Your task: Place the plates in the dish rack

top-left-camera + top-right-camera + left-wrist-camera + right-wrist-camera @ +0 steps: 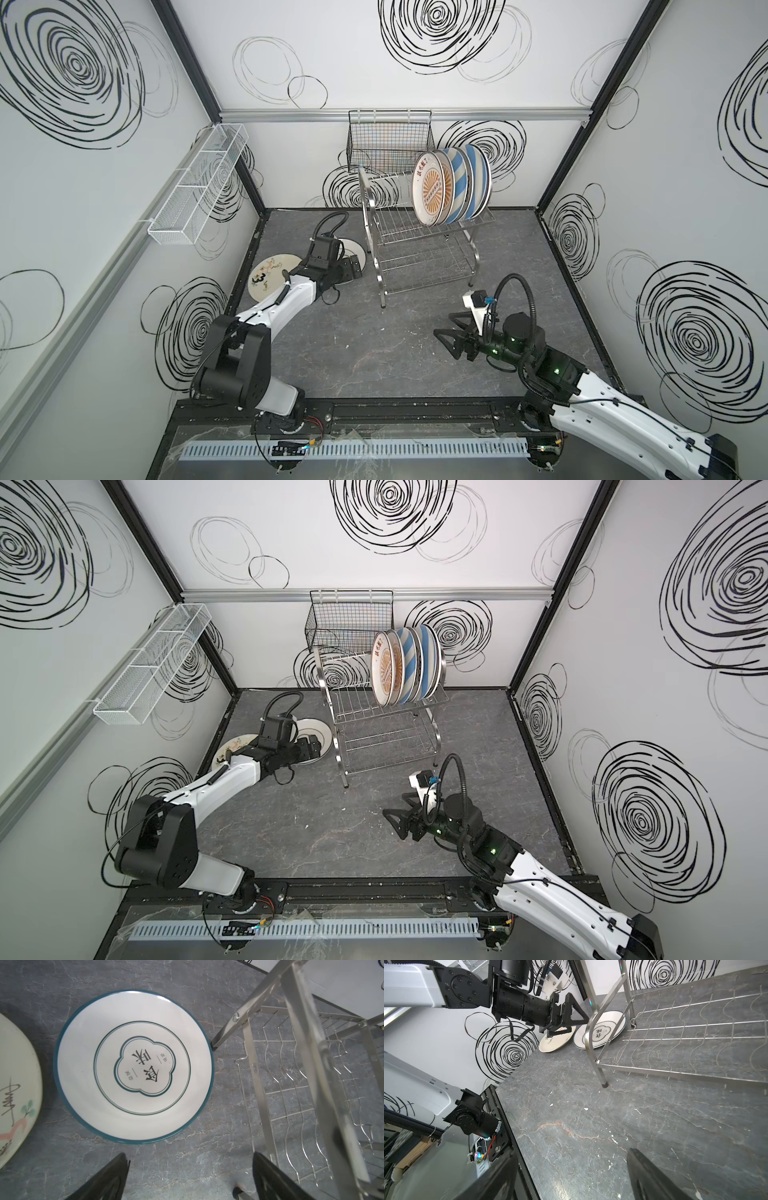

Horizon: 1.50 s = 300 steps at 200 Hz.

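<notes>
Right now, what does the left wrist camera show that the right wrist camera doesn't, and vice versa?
Left wrist only: the green-rimmed plate seen face-on, flat on the table, beyond the open left fingers. Right wrist only: the left arm from outside, the table's front edge, and the open right fingers. Both: that plate, the cream plate beside it, and empty slot wires of the dish rack.

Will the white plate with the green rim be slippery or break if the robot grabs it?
Probably slippery: the green-rimmed plate looks glazed and shiny, so a grip may slip. It looks stiff, likely ceramic, so it could chip if dropped. It lies flat on the table, so pushed it would likely slide, not roll.
</notes>
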Each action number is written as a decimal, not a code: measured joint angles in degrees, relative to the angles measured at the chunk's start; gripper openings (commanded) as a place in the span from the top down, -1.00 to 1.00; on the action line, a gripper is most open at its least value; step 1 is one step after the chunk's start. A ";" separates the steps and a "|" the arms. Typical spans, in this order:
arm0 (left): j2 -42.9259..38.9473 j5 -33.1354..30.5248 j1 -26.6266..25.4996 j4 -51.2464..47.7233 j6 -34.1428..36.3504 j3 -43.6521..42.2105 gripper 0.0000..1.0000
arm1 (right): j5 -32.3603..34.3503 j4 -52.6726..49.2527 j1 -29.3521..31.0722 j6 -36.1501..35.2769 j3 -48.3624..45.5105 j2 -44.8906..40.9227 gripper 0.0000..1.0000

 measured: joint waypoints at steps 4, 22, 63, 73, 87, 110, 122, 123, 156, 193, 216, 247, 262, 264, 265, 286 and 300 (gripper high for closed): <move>0.61 0.00 0.09 0.39 0.00 0.24 -0.92 | 0.00 0.02 0.00 0.13 -0.13 0.02 -0.74; 3.32 0.00 0.50 1.40 0.04 1.60 -0.92 | 0.13 0.28 0.07 0.63 -1.03 -0.37 -0.74; 9.42 -0.11 1.95 4.46 0.15 2.99 -0.92 | 0.09 0.68 0.09 1.33 -2.45 -1.55 -0.75; 10.86 -0.52 2.32 5.11 0.46 3.10 -0.92 | -0.07 1.16 0.09 1.51 -2.73 -1.55 -0.75; 12.83 -0.90 2.78 5.42 0.74 3.65 -0.92 | -0.26 1.62 0.09 1.90 -3.04 -1.53 -0.75; 15.72 -0.92 3.43 6.19 1.11 4.90 -0.92 | -0.26 2.47 0.09 2.56 -3.74 -1.42 -0.75; 16.59 -1.03 3.61 6.47 1.18 5.35 -0.92 | -0.24 2.64 0.09 2.71 -4.09 -1.42 -0.75; 16.70 -1.05 3.63 6.47 1.20 5.42 -0.92 | -0.24 2.64 0.09 2.73 -4.09 -1.42 -0.75; 19.34 -1.36 3.69 6.51 1.40 8.20 -0.92 | -0.20 2.97 0.09 2.78 -4.22 -1.36 -0.75; 21.00 -1.14 3.69 6.60 1.46 8.57 -0.92 | 0.20 2.93 0.09 2.73 -4.20 -0.63 -0.75; 20.98 -0.15 3.69 7.34 1.55 7.69 -0.92 | 0.35 2.93 0.09 2.73 -4.20 -0.57 -0.75; 20.17 0.55 3.65 10.01 1.51 5.46 -0.92 | 0.55 2.91 0.09 2.73 -4.20 -0.50 -0.76; 19.78 0.55 3.34 10.23 1.46 4.85 -0.92 | 0.72 2.84 0.09 2.73 -4.20 -0.50 -0.76; 19.71 0.52 3.32 10.25 1.46 4.79 -0.92 | 0.72 2.82 0.09 2.73 -4.20 -0.50 -0.76; 19.69 0.52 3.28 10.25 1.44 4.72 -0.92 | 0.74 2.82 0.09 2.73 -4.20 -0.50 -0.76; 18.75 0.50 2.56 10.43 1.22 3.52 -0.92 | 1.03 2.60 0.09 2.73 -4.15 -0.50 -0.76; 17.46 0.87 2.03 10.73 0.74 1.97 -0.92 | 1.20 2.56 0.09 2.73 -4.15 -0.50 -0.76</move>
